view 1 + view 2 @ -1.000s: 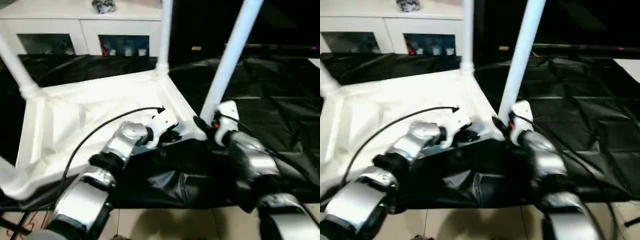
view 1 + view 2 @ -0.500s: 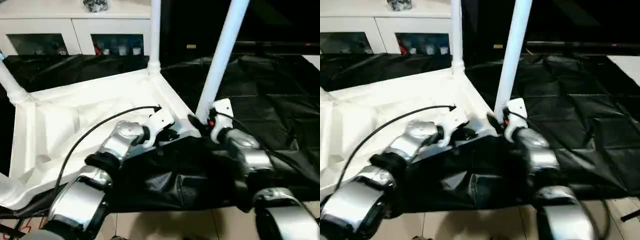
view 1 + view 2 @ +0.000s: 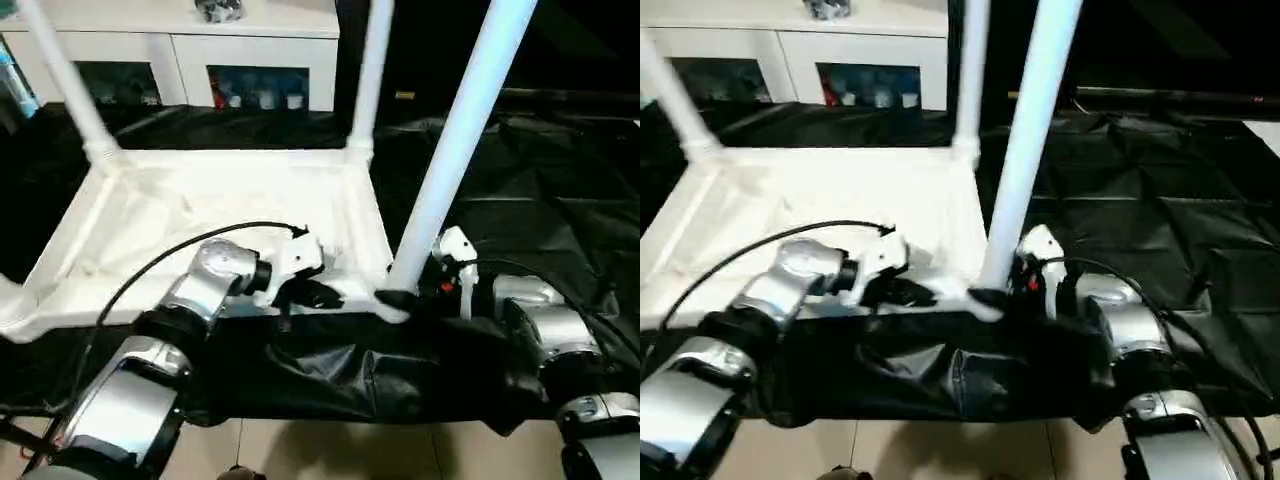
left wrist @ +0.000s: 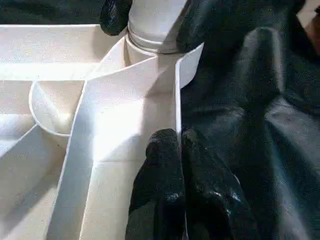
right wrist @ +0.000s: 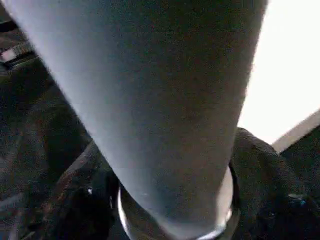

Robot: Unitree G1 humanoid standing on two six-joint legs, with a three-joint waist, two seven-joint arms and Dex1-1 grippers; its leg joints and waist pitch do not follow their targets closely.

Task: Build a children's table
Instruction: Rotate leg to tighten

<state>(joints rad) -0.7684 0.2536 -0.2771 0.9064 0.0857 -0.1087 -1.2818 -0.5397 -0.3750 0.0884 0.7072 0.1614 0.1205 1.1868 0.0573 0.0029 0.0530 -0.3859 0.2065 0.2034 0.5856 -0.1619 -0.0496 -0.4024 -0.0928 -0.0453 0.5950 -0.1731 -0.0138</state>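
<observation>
The children's table lies upside down: a white ribbed tabletop [image 3: 200,210] with legs standing up from its corners. The near right leg [image 3: 455,150] rises from its round socket [image 4: 150,42]. Two more legs stand at the far right [image 3: 372,70] and far left [image 3: 65,80]. My left gripper [image 3: 322,295] is shut, pinching the thin rim wall just beside that socket [image 4: 175,142]. My right gripper [image 3: 395,298] is closed around the base of the near right leg, one black finger [image 4: 116,14] on each side of it. That leg [image 5: 165,100] looms close in the right wrist view.
A black sheet [image 3: 540,180] covers the ground under and right of the table, bunched up along its front edge [image 3: 330,370]. A white cabinet [image 3: 250,50] with glass doors stands behind. Light floor tiles [image 3: 330,450] show nearest me. A black cable [image 3: 150,275] loops over my left forearm.
The table has turned, so the tabletop now looks squarer. Both grippers remain at the near right corner. My right forearm now lies lower and further right.
</observation>
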